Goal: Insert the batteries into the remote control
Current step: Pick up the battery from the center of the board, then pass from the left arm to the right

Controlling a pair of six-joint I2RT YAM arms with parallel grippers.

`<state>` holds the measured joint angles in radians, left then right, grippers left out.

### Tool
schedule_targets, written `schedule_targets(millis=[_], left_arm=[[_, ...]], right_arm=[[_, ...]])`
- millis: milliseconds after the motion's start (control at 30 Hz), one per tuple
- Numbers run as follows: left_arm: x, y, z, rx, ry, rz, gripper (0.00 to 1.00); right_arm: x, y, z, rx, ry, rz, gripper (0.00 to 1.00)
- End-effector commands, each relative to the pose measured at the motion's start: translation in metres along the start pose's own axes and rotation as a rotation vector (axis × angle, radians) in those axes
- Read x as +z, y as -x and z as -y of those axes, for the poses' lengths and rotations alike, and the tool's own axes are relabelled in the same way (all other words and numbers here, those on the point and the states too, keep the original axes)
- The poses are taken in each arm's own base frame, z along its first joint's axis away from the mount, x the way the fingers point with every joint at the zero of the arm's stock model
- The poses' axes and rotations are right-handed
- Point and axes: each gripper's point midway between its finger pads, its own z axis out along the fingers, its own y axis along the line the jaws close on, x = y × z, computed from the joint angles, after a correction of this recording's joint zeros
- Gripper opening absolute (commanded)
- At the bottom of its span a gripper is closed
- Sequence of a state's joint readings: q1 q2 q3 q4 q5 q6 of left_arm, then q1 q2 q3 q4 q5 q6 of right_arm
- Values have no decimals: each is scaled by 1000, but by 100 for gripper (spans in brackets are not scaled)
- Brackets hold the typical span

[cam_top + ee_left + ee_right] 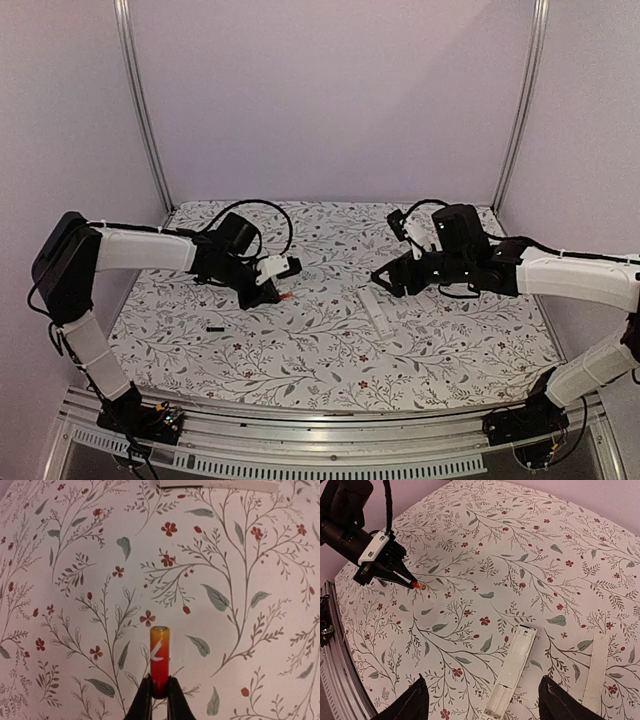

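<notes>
My left gripper [160, 684] is shut on the lower end of a red-and-orange battery [160, 652], which sticks out forward above the floral cloth. In the top view this gripper [277, 293] hovers left of centre, the battery tip [288, 296] pointing right. The white remote control [514, 670] lies on the cloth with its back up and its battery bay uncovered. It lies below the fingers of my open right gripper [482, 677], which hangs above it. From the top view the remote [378, 314] lies just below the right gripper [385, 282].
A thin flat white cover strip [596, 672] lies to the right of the remote. A small dark short object [214, 328] rests on the cloth near the left arm. Metal frame posts [143, 110] stand at the back corners, and a rail [330, 435] runs along the near edge.
</notes>
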<state>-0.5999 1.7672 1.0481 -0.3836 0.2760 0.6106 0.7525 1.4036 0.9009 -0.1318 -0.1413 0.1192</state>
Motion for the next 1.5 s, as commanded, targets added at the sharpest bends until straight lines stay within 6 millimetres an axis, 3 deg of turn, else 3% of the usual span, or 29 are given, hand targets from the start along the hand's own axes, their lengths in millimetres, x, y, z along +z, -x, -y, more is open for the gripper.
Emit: schedule_targets(millis=[0,100,167,300,467,700,1033,1200,1367,1467], left_arm=[[-65,112,-16,-54,158,431,0],[-112,169,-4,-64,193,676,0],[-134,195,9,-90,186,803,0],[-159,234,41,-111,102,968,0],[-174,264,78,-81,-6,1070,0],[-184,279,106,-23,-79,1126,0],[-186,281,115,-7,-103,1137,0],[-185,283,118,3,-118,1141,0],[-184,285,121,14,-138,1143,0],[-185,286,123,12,-144,1149,0]], right_arm=[[-36,47,-24,5,108,198,74],[-62,75,-42,-46,184,338,76],[-81,92,-53,-76,234,418,77],[-108,117,-79,-144,341,518,79],[-133,132,-110,-225,405,626,73],[-138,136,-113,-221,419,652,64],[-133,136,-114,-216,434,648,33],[-130,135,-113,-206,427,641,23],[-127,135,-112,-201,427,636,22],[-126,134,-110,-189,418,633,11]])
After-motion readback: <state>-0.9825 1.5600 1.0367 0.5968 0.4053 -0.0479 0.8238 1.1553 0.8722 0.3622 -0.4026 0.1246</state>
